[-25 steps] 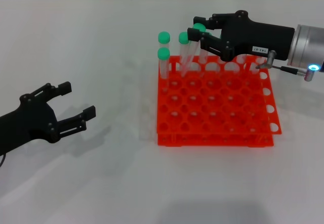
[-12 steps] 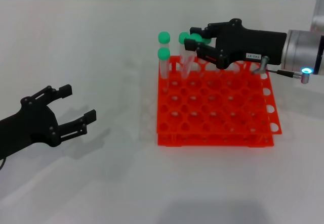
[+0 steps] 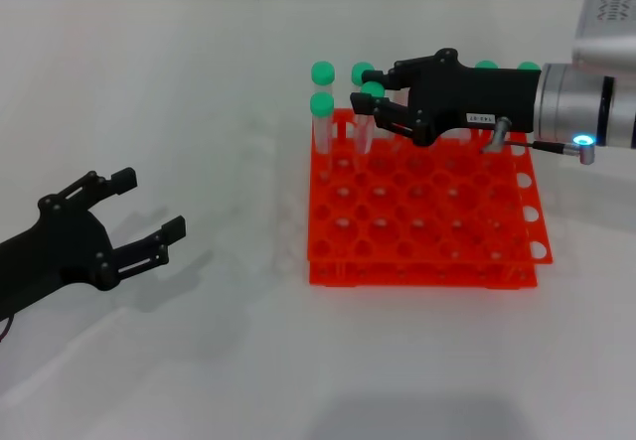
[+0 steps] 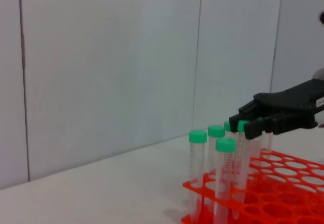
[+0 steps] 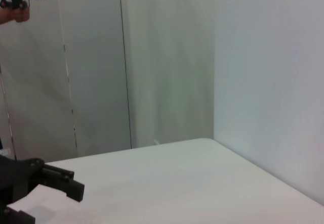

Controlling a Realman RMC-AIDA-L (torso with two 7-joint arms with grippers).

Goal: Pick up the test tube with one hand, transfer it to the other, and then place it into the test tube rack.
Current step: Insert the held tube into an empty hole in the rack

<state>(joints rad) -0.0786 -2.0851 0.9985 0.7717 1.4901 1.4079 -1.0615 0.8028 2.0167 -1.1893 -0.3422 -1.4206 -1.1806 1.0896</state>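
Green caps: six showing in the head view. Right claw (image 3: 378, 105) pinches one tube (image 3: 372, 102) over the orange rack's (image 3: 422, 207) back-left corner; left claw (image 3: 149, 214) gapes empty, well left. Left wrist view shows the tube's clear body.

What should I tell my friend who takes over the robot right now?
Right gripper: over the rack's far left corner, shut on a tube whose lower end is down at the rack's top holes.
Left gripper: open, empty, low over the table, well left of the rack.
Other tubes: three green-capped ones stand at that corner, and two more caps show behind the right gripper.
Done: the tube is in the right gripper, at the rack.
Left: whether it is seated can't be seen; lower it into a hole if needed, open the gripper and pull back.
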